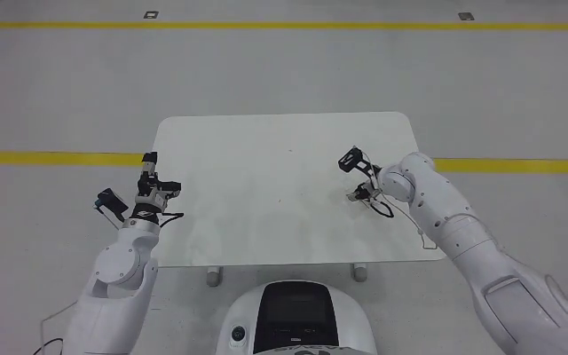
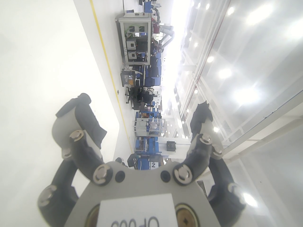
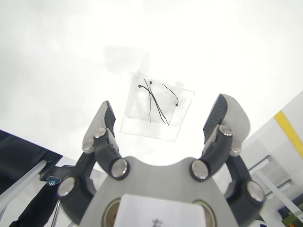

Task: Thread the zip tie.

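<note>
The left end effector hung at the left edge of the surface. Its fingers were spread wide with nothing between them, and it was aimed out level toward the room rather than down. I judged it parked there to keep out of the way until a second grip was needed. The right end effector was likewise released and empty, held above the surface's right side and tipped downward. Its wrist camera looked between the parted ribbed pads at the work ahead, which read as a line-up before a pick. Beyond those pads a clear tray lay flat on the surface, apart from the fingers. In it rested three black zip ties: two crossed over each other, and a third, curved, just beside them, each with its small head visible. None was looped or threaded, so the task seemed to be at its start. The lone tie looked the easier pick, since the crossed pair could drag one another.
</note>
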`<state>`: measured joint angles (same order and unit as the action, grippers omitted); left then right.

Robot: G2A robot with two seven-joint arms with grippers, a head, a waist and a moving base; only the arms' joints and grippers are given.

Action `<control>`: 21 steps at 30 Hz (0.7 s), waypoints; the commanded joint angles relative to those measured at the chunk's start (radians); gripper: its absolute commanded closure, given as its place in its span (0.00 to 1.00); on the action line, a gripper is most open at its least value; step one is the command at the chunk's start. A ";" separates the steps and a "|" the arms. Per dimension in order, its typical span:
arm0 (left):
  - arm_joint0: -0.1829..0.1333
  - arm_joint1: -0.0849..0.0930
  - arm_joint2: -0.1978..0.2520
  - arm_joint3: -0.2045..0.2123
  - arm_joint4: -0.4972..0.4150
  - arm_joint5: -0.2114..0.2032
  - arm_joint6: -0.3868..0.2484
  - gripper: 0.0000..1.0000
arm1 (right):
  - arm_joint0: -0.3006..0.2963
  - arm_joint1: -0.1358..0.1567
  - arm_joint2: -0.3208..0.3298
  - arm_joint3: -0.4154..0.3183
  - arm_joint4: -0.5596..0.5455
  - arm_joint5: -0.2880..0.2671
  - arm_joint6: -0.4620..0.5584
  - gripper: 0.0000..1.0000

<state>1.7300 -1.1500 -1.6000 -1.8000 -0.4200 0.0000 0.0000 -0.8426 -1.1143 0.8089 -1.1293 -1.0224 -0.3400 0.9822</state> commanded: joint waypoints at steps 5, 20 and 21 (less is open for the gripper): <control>0.000 0.000 0.000 0.000 0.000 0.000 0.000 0.00 | 0.040 0.035 -0.075 -0.031 0.083 0.000 0.065 0.00; 0.000 0.000 0.000 0.000 0.000 0.000 0.000 0.00 | 0.047 0.057 -0.096 -0.039 0.168 0.000 0.050 0.00; 0.000 0.000 0.000 0.000 0.000 0.000 0.000 0.00 | 0.044 0.061 -0.094 -0.048 0.177 0.000 0.052 0.00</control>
<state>1.7300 -1.1500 -1.6000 -1.8000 -0.4200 0.0000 0.0000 -0.7954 -1.0575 0.7116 -1.1678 -0.8571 -0.3400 1.0311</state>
